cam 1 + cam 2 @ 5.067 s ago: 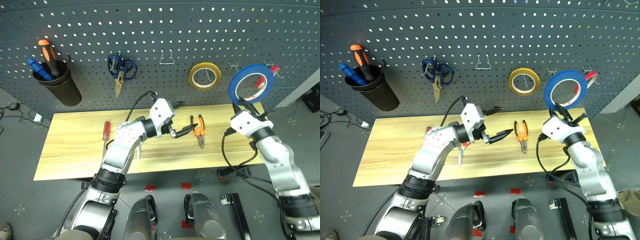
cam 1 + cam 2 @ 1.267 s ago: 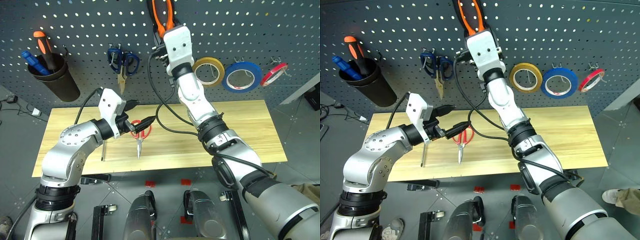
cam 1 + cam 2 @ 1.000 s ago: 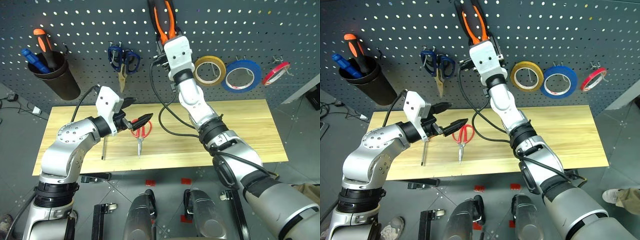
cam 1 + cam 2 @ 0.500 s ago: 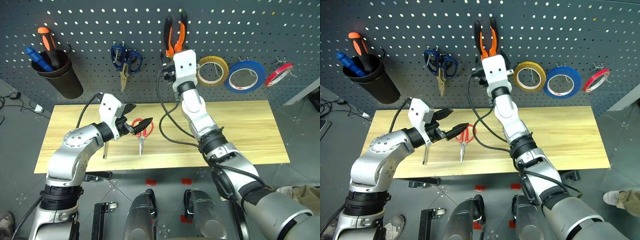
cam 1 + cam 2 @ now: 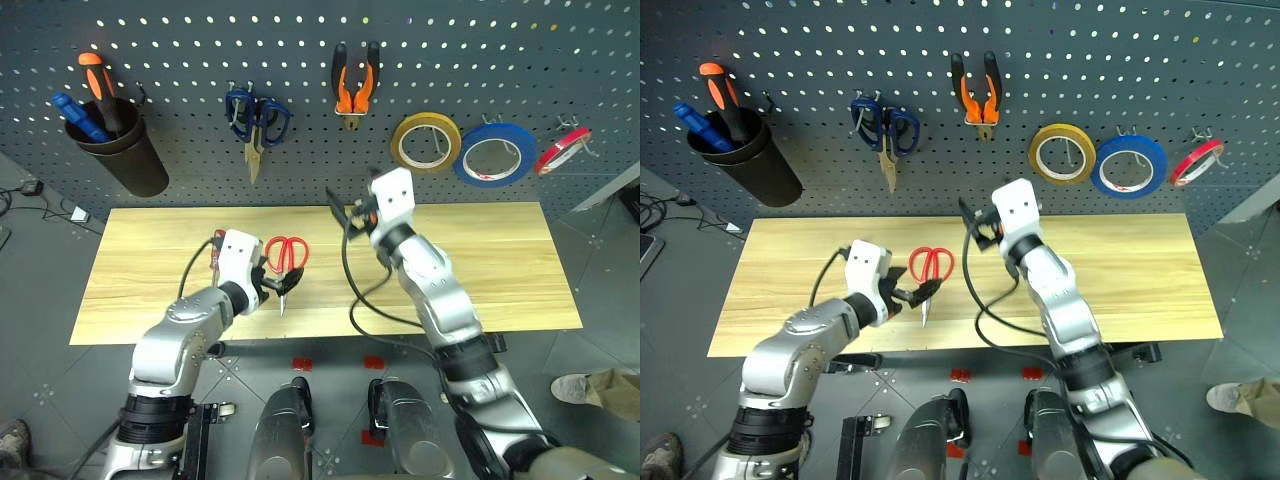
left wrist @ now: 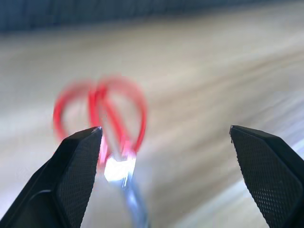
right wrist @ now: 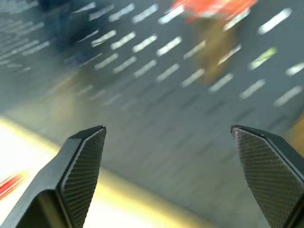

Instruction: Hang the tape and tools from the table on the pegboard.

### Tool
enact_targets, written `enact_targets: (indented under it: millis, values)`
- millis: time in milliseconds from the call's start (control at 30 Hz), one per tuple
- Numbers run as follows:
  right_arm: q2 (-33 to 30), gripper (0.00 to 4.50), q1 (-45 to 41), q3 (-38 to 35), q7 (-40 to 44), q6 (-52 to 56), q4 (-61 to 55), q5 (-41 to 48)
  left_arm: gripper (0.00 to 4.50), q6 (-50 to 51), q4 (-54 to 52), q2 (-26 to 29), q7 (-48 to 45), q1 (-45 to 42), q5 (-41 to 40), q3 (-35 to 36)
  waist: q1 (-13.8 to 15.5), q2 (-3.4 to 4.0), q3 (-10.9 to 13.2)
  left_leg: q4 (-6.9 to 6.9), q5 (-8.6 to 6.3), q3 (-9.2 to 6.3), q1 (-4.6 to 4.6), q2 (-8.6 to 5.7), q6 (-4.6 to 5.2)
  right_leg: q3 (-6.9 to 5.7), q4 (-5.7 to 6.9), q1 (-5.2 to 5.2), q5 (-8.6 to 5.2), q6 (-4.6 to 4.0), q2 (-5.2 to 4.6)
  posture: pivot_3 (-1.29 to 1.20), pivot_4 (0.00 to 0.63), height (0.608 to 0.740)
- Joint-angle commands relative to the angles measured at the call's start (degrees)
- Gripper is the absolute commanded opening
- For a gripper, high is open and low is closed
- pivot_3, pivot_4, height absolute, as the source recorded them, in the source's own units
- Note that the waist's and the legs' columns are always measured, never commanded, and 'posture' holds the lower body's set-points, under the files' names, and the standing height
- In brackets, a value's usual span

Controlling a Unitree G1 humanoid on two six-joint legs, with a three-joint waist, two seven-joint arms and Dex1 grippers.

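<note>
On pegboard [image 5: 300,60]: pliers [image 5: 356,85] and blue tape [image 5: 495,155] hung on hooks. On table [image 5: 480,270]: red scissors [image 5: 284,262] flat, left of centre; screwdriver [image 5: 213,253] mostly hidden behind left arm. Left gripper [image 5: 276,284] spread, empty, low beside scissors. Right gripper [image 5: 340,212] spread, empty, above table. Step in hand, judged: scissors pickup. Next: straddle handles, pinch, lift to free hook.

Grey tiled floor [image 5: 40,260] with cables [image 5: 30,190] lying at the left.
</note>
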Motion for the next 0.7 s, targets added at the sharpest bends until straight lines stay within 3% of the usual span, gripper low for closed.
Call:
enact_targets:
  millis: [33, 267, 600, 700]
  values:
    - [-2.6, 4.48, 4.5, -0.8, 4.7, 11.3, -13.5, 8.2, 4.5, 3.9, -0.7, -2.0, 5.6, 0.1, 2.2, 0.6, 0.0, -0.01, 0.0, 0.04, 0.0, -0.02, 0.0, 0.0, 0.0, -0.02, 0.03, 0.01, 0.01, 0.0, 0.01, -0.17, 0.368, 0.74]
    - [-4.8, 4.48, 10.0, -2.1, 5.3, 21.0, -21.6, 15.4, 4.5, 4.9, 6.1, -6.9, 11.9, -1.8, 7.5, -1.7, -0.1, -0.03, 0.0, 0.0, 0.0, -0.06, 0.06, 0.0, 0.0, -0.03, 0.08, 0.02, 0.05, -0.01, 0.03, -0.18, 0.366, 0.74]
    - [-6.5, 4.48, 11.1, -0.4, 6.9, 25.1, -23.3, 19.1, 4.5, 1.4, 20.8, -9.6, 13.6, -6.2, 13.6, -5.3, 0.0, -0.02, 0.0, 0.01, 0.0, -0.02, 0.05, -0.04, 0.0, -0.03, 0.01, 0.04, 0.05, 0.0, 0.0, -0.19, 0.36, 0.74]
    - [-9.7, 4.5, 12.5, 1.0, 9.6, 25.6, -23.7, 19.2, 3.95, 1.3, 23.7, -10.6, 11.9, -6.3, 13.7, -6.7, 0.0, 0.03, 0.0, 0.02, 0.0, -0.03, 0.08, -0.05, 0.0, -0.04, 0.01, 0.08, 0.04, 0.0, -0.01, -0.2, 0.36, 0.74]
